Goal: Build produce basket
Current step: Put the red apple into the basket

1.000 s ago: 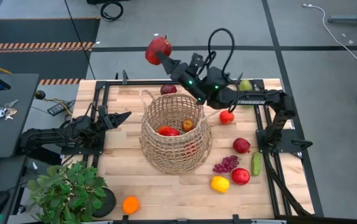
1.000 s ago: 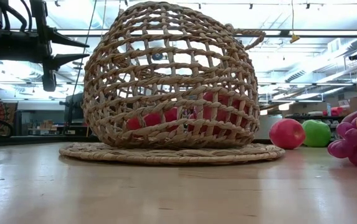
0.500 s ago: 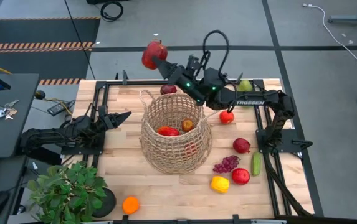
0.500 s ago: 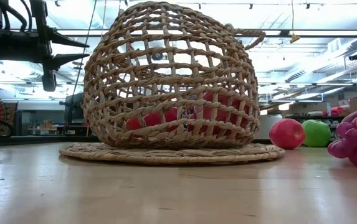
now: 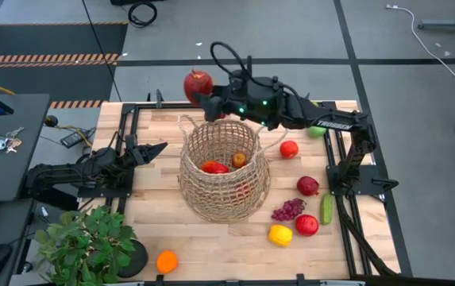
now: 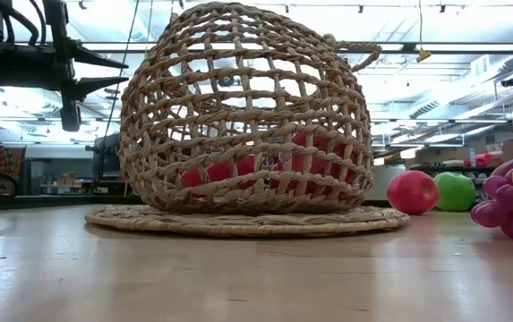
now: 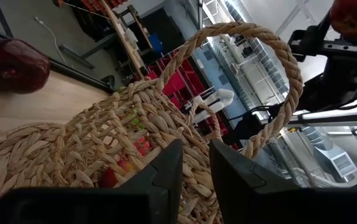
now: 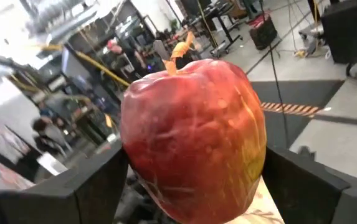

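The wicker basket (image 5: 223,171) stands mid-table on its flat woven base (image 6: 247,219). Red produce lies inside it (image 5: 214,168). High over the table's far edge, beyond the basket's rim, my right gripper (image 5: 203,89) is shut on a large red apple (image 5: 198,83), which fills the right wrist view (image 8: 194,137). Loose produce lies on the table to the right of the basket: a red apple (image 5: 289,148), purple grapes (image 5: 288,210), a cucumber (image 5: 326,209) and a yellow bell pepper (image 5: 279,234). My left gripper (image 5: 157,148) rests part open, left of the basket (image 7: 103,162). My right gripper pinches the red apple between its two fingers, one finger (image 8: 94,186) on each of two opposite sides (image 8: 138,162). The fingers reach out about level from the table's right. The apple is lifted clear, well above the table and the basket.
A dark red fruit (image 7: 13,65) lies on the table behind the basket. A potted green plant (image 5: 88,246) and an orange (image 5: 166,261) sit at the near left. A green fruit (image 5: 316,131) lies under my right arm. Black frame rails border the table's left and right sides.
My right gripper has tipped and rolled with the apple and now points about level toward the table's left instead of slanting. The apple has come a little nearer the basket's far rim and stays held clear. My left arm and the basket have kept still.
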Controlling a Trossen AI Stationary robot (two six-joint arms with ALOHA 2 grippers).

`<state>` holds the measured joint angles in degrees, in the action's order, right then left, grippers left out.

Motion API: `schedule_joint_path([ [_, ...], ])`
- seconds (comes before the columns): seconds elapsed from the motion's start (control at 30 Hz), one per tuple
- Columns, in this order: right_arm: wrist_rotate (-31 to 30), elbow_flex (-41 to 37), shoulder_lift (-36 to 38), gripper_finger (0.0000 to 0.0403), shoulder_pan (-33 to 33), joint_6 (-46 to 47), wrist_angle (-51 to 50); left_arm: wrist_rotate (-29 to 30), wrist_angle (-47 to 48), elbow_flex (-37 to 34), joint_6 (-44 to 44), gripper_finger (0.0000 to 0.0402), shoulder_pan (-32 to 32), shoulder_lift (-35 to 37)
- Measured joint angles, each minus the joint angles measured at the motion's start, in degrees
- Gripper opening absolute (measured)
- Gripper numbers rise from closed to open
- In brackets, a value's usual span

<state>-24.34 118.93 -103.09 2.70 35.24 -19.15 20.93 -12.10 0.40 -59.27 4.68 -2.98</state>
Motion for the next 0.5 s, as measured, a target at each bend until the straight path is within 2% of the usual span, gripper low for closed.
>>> schedule_joint_path([
  [0.13,0.0,-0.3,-0.6,0.0348,-1.2,-8.9,0.1,0.0,0.0,0.0,0.0,0.0089,0.0,0.0],
  [0.33,1.9,-0.5,-2.1,0.0348,-3.3,-32.2,-0.6,0.0,0.0,0.0,0.0,0.0091,0.0,0.0],
  [0.5,0.9,-0.4,-2.8,0.0348,-5.0,-43.2,-0.4,0.0,0.0,0.0,0.0,0.0091,0.0,0.0],
])
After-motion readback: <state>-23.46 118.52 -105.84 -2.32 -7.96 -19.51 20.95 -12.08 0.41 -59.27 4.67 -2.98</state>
